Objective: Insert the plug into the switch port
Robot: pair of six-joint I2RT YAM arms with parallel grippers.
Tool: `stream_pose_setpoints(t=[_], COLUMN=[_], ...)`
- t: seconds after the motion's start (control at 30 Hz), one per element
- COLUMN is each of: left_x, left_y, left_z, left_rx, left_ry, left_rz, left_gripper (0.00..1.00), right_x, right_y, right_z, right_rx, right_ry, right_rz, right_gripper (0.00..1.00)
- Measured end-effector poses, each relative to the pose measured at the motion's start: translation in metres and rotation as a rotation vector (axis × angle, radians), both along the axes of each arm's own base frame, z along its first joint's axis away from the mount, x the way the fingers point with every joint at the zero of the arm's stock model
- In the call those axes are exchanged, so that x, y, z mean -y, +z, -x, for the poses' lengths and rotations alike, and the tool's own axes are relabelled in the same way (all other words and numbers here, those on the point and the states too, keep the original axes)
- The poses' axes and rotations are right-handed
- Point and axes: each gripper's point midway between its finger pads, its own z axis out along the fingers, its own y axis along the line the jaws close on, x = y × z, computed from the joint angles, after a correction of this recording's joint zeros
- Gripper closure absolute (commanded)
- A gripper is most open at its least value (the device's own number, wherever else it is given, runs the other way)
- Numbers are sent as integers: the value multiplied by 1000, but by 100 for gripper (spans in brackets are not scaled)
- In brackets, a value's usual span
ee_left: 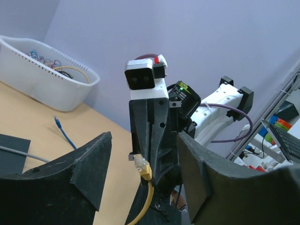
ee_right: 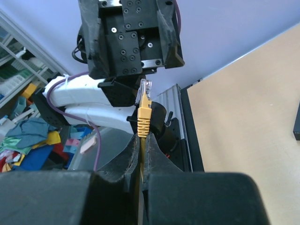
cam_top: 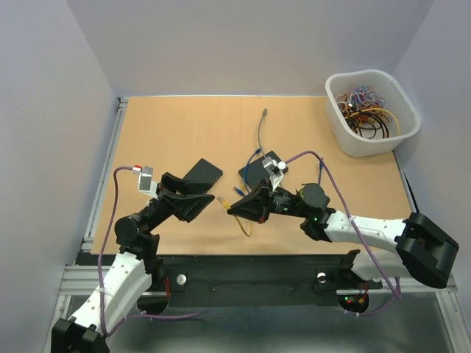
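Plug (cam_top: 221, 200) points lengthwise leftward, toward left hand (cam_top: 203, 207).

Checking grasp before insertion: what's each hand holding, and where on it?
Right hand pinches the yellow cable just behind its plug. Left hand is open, holding nothing.

Yellow plug (ee_right: 143, 113), white basket (cam_top: 359, 144), tan table (cam_top: 184, 132), lilac walls (cam_top: 257, 44)

table (cam_top: 169, 132): matt wood | bin (cam_top: 368, 145): smooth plastic | plug (ee_right: 145, 101): glossy plastic
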Motion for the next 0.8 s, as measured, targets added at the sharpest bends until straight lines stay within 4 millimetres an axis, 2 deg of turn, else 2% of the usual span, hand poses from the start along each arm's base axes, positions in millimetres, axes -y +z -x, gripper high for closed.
stream_pose_setpoints(t=[0.23,0.5,0.8], left_x=[3,10,17], left_y=[-15,-29,-32], left_z=[-13,-20,-20], left_rx=[-45,-87,-94], left_ry=[50,57,52], left_rz=[-38,-70,-75], left_gripper=[34,39,60], right_x=[-1,-6,-9], right_y=[8,1,-5], right_z=[1,-2,-7], right_rx=[1,-22,-44], right_ry=[14,17,0], right_rz=[-34,-30,-21], right_gripper=[100,99,100])
